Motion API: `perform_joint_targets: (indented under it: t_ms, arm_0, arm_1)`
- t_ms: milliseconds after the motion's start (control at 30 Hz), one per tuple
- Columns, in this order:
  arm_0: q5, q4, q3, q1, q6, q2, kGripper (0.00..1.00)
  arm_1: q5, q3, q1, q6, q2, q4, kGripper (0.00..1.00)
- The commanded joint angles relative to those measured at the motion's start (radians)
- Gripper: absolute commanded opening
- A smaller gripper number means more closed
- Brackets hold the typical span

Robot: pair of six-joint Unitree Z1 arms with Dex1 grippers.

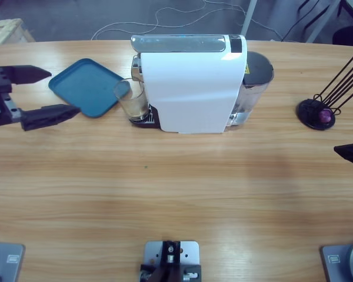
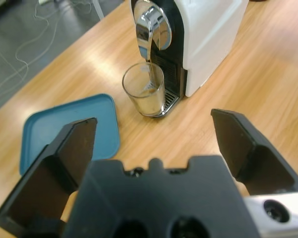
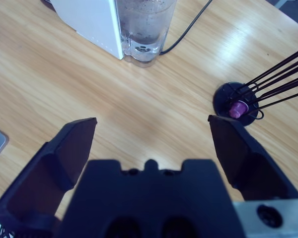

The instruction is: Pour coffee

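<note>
Clear round glass [image 2: 144, 89] under chrome spout [image 2: 150, 29]; thin tan coffee [image 2: 150, 105] inside.
Glossy white machine [image 1: 191, 85] on wood-grain table [image 1: 176, 188]; flat teal tray [image 1: 85, 86] beside; left gripper [image 2: 154, 136] and right gripper [image 3: 151, 136] wide, empty.

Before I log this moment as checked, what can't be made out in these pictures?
- High view: the right gripper is cut off by the right edge; only one black tip shows.
- High view: the white coffee machine hides its own spout and part of the glass tumbler.
- Right wrist view: the water tank is cut off by the top edge.
- Right wrist view: the pink capsule is too small to read.
</note>
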Motion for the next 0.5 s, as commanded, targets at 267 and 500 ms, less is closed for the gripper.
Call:
perform_joint_targets:
  t_ms: [267,500]
  arm_0:
    - [-0.429,-0.125,-0.008,0.277,0.304,0.225,0.996]
    - [-0.474,-0.293,-0.009,0.282,0.328,0.399,0.996]
  arm_1:
    - [-0.014,0.035,0.007,-0.009,-0.023,0.002,1.0]
    - [-0.014,0.031,0.007,-0.016,-0.012,0.003,1.0]
